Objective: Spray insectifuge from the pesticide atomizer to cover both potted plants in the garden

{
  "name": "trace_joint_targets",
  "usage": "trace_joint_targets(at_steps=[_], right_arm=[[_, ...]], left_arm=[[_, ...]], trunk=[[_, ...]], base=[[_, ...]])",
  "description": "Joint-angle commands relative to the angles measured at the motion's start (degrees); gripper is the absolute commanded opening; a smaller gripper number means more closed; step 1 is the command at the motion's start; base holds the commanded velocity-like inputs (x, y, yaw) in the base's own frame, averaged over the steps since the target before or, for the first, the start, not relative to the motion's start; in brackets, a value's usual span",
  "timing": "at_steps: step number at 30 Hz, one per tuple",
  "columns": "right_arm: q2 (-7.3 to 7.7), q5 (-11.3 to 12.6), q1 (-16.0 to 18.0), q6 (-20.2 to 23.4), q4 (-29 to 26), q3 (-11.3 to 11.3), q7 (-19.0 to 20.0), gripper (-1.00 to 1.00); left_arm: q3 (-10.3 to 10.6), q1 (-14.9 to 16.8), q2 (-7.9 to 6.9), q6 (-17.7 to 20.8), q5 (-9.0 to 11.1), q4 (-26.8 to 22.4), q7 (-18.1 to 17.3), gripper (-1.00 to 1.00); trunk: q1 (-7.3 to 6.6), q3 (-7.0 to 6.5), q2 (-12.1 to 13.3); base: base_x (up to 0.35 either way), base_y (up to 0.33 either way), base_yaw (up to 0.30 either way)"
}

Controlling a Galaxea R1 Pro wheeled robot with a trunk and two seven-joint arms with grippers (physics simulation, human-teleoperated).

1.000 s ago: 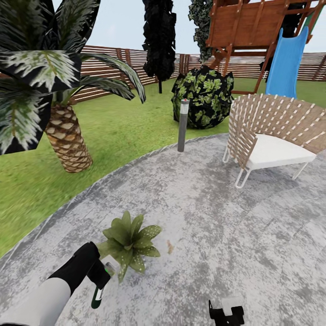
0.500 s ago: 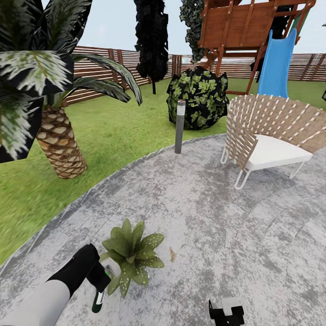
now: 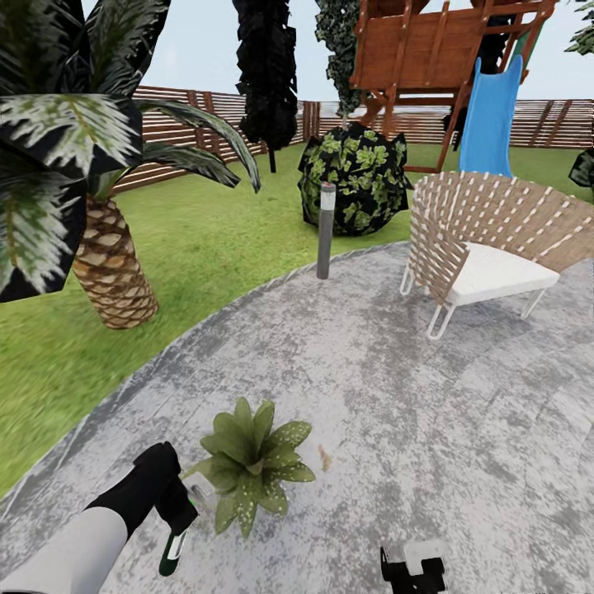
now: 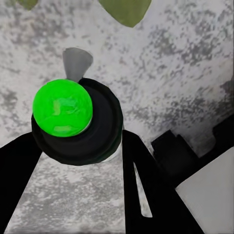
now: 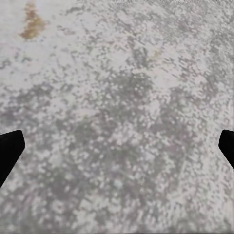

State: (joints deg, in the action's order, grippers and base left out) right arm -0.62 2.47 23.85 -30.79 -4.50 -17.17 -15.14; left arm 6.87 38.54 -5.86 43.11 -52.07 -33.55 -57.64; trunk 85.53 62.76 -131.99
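— What's nearest, down by the low speckled-leaf potted plant (image 3: 252, 464)?

— The left gripper (image 3: 175, 518), black, sits just beside the plant on the side toward the robot's left. Its fingers (image 4: 146, 180) are clamped around the small white-and-dark pesticide atomizer (image 3: 173, 551). In the left wrist view the bottle shows as a dark round body with a bright green disc (image 4: 62, 108) on it, hanging over the grey mottled paved patio (image 3: 396, 388), and a green leaf tip shows at the edge of that picture.

— And the other hand?

— The right gripper (image 3: 412, 568) is near the plant too, on the opposite side and closer to the robot. Its fingertips (image 5: 10, 146) show at the two far edges of the right wrist view, spread wide, with bare paving between them. A small orange-brown fleck (image 3: 325, 459) lies on the stone just beside the plant.

— Farther out?

— Beyond the plant stands a grey bollard lamp post (image 3: 326, 230) at the patio's rim. A woven slatted chair with a white cushion (image 3: 487, 247) is well apart from the plant, on the robot's right. A scaly-trunked palm (image 3: 107, 268) rises from the green lawn (image 3: 206, 239) on the left. Behind the post is a round dark-leaved shrub (image 3: 355, 177), then a wooden play frame with a blue slide (image 3: 487, 115), and the brown slatted fence (image 3: 190, 132).
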Motion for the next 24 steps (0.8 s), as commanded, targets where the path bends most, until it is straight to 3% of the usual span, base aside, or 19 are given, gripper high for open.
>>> trace_joint_targets(at_steps=[1,6,16,24], right_arm=[[-0.03,0.3,0.1,-0.2,0.1,-0.5,-0.3,1.00],[-0.03,0.3,0.1,-0.2,0.1,-0.5,-0.4,1.00],[0.00,0.3,0.1,-0.2,0.1,-0.5,-0.4,1.00],[0.00,0.3,0.1,-0.2,0.1,-0.5,-0.4,1.00]], left_arm=[[0.3,0.0,-0.03,0.3,-0.3,-0.1,-0.4,-1.00],[0.2,0.1,-0.19,0.3,-0.4,-0.2,-0.4,-1.00],[0.2,0.2,-0.53,0.3,-0.5,-0.2,-0.4,-1.00],[0.3,-0.5,-0.21,0.4,-0.5,0.0,-0.4,-1.00]], trunk=[[-0.01,0.04,0.0],[-0.01,0.04,0.0],[-0.01,-0.12,0.0],[-0.01,-0.29,0.0]], base=[[0.000,0.305,-0.024],[-0.039,0.302,-0.003],[-0.022,0.022,-0.235],[-0.254,0.212,-0.263]])
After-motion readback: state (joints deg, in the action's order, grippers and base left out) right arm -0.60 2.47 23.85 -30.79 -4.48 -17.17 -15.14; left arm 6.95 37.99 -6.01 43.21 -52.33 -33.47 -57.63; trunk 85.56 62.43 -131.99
